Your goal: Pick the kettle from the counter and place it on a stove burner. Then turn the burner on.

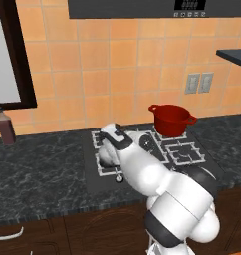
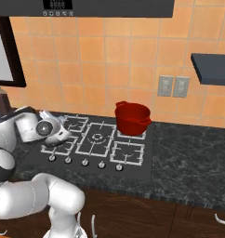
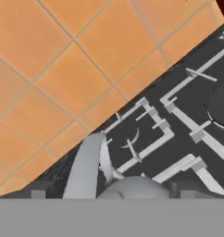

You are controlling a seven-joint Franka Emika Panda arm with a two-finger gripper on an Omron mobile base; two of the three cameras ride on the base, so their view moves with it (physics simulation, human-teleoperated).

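Kettle (image 3: 132, 187) sits on the front-left burner (image 1: 110, 172) of the cooktop (image 2: 133, 169), right under the hand. Its arched handle (image 3: 88, 162) rises between the tips. The gripper (image 3: 113, 194) jaws look wide, tips well apart, nothing clamped, so I judge the kettle placed and the knob step not yet done.

Risks, as I judge them:
- a tip could catch the handle as the hand lifts, dragging or tipping the kettle off the grate
- the wrong knob gets turned: the row at the cooktop's front edge is tight, and the leftmost knob (image 2: 51, 158) looks like the match for this burner, though I can't confirm
- the hand could bump the kettle when it drops to the knobs just in front of it

Counts:
- 1 kettle
- 1 red pot (image 2: 132, 118), on the cooktop's back-right burner
- 5 burners
- 5 knobs (image 2: 85, 162)
- 2 wall outlets (image 2: 174, 86), above and right of the cooktop
- 2 bottles (image 1: 6, 127), on the counter (image 2: 193, 158) far left of the cooktop
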